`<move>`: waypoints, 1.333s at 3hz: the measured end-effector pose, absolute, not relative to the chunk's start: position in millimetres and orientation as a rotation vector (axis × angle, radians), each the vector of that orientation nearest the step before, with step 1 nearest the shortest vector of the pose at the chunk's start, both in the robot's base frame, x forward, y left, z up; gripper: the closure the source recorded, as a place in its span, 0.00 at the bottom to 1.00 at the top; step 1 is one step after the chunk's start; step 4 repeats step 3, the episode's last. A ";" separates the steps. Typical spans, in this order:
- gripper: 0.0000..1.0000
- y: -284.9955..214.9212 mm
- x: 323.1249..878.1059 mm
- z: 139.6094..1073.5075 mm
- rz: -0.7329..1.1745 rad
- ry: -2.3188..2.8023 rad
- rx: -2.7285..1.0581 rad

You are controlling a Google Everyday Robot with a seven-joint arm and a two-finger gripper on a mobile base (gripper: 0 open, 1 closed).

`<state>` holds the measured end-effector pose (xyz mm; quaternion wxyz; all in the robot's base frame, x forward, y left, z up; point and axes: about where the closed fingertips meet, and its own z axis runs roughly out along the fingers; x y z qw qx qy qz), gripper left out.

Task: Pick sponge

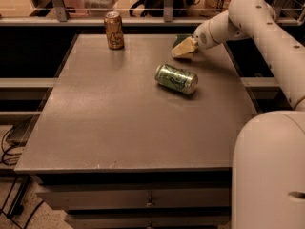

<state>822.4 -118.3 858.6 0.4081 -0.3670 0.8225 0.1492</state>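
Observation:
The sponge (183, 48) is at the far right of the table, partly hidden behind my gripper's pale yellow fingers, with a strip of dark green top along its back edge. My gripper (191, 46) reaches in from the right at the end of the pale arm and is closing on the sponge. The sponge is still on the tabletop, with a small shadow under it. The part of the sponge inside the gripper is hidden.
A green drinks can (176, 78) lies on its side just in front of the sponge. A brown can (114, 30) stands upright at the far left. The grey table (119, 123) has drawers below. A railing runs behind it. The robot's body fills the lower right.

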 end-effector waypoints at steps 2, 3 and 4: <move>1.00 -131.6 796.5 982.6 0.272 1.860 -1.056; 1.00 -130.9 796.7 981.0 0.274 1.862 -1.056; 1.00 -130.9 796.7 981.0 0.274 1.862 -1.056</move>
